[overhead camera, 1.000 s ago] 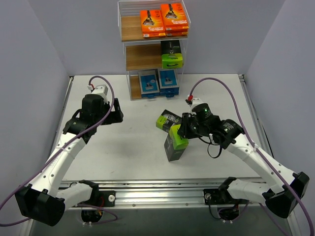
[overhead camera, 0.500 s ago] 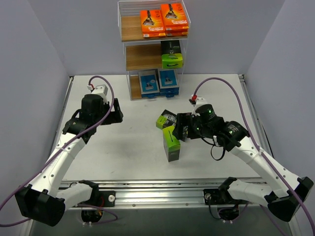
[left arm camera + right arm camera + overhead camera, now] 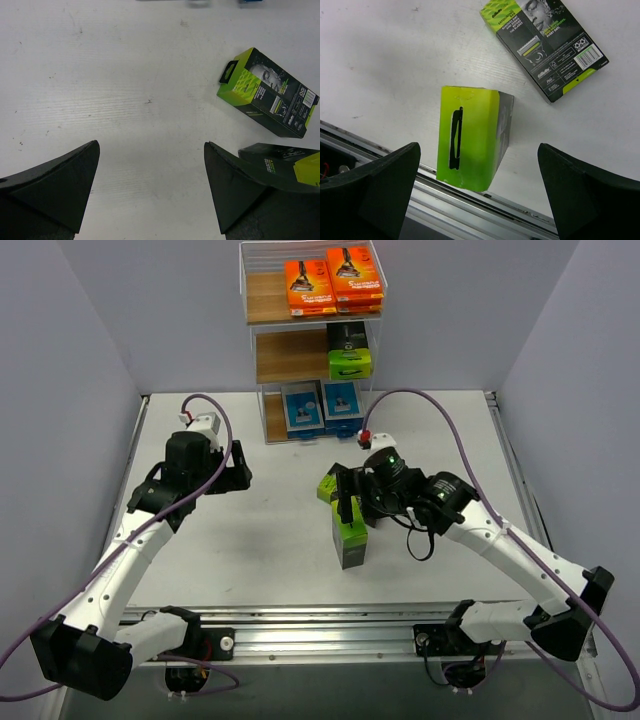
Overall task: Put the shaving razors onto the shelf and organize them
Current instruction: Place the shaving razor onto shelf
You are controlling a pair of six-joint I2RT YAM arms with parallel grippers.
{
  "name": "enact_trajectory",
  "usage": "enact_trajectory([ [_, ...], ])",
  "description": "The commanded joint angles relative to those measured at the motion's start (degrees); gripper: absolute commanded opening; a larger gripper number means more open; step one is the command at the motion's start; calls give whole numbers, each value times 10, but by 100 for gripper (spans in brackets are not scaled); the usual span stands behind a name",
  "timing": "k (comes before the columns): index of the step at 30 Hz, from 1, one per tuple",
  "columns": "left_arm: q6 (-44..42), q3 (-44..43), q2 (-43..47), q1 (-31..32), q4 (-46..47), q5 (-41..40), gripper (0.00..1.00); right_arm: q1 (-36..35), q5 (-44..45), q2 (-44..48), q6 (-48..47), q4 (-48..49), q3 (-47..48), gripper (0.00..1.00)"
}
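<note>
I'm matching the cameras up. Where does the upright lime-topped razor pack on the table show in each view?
Top external: the upright pack stands just below and right of centre.
Left wrist: lower right corner, partly cut off.
Right wrist: centre, lime top toward the camera.
Shared landmark: the flat lime-and-black pack lying beside it, in all three.

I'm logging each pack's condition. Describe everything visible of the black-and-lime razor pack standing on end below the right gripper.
The standing razor pack is a flat, cardboard-looking box: black sides, lime-green top end with a narrow black hang tab standing out from it. It stands on end on the white table, toward the near edge. Nothing grips it; the right gripper hangs open above, its jaws wide of both sides. Beyond it another pack lies flat, not touching.
</note>
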State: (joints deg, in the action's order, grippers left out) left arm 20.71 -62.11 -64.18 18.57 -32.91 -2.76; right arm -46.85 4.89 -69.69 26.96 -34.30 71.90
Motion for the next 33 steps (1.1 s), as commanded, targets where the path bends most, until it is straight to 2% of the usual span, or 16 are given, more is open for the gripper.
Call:
enact_trajectory([
  [1,-5,0,10,-4,14,13,94,-21,52,-24,1,-41,35,99],
  [9,-4,1,20,-4,14,8,94,-39,57,-69,3,-58,52,98],
  [16,-4,1,26,-4,15,13,94,-41,59,-79,5,-58,31,97],
  [28,-3,2,37,-4,17,17,94,-49,27,-115,-2,-47,8,87],
  [31,-3,4,40,-4,17,16,94,-50,27,-121,-2,-48,10,71],
  [33,-3,4,42,-4,17,17,94,-50,25,-123,-1,-48,14,47],
])
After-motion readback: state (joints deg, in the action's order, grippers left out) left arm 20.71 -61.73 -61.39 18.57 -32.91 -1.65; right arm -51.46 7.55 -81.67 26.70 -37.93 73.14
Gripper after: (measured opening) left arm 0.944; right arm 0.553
